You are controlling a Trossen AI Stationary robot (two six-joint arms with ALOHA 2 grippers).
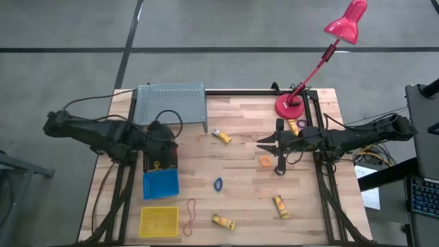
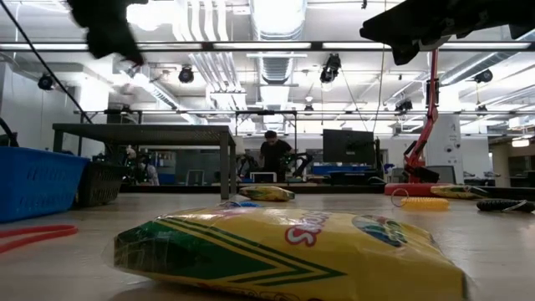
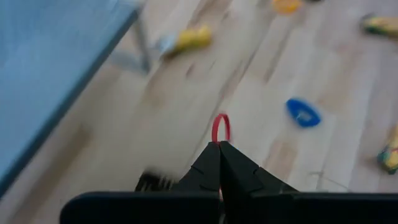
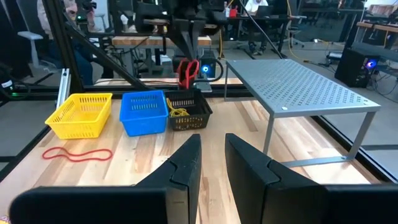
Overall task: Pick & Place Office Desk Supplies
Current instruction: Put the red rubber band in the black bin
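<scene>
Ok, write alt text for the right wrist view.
The left gripper, shut on a red rubber band, hangs above a black bin beside blue and yellow bins. Another red band lies on the table near the yellow bin.

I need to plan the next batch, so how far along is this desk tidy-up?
Early days. Done: the black bin already holds some yellow bands. In hand: the left gripper is shut on a red rubber band above that bin. Left: another red band, a blue ring, an orange ring and yellow tubes lie on the table. The right gripper is empty, over the orange ring.
</scene>
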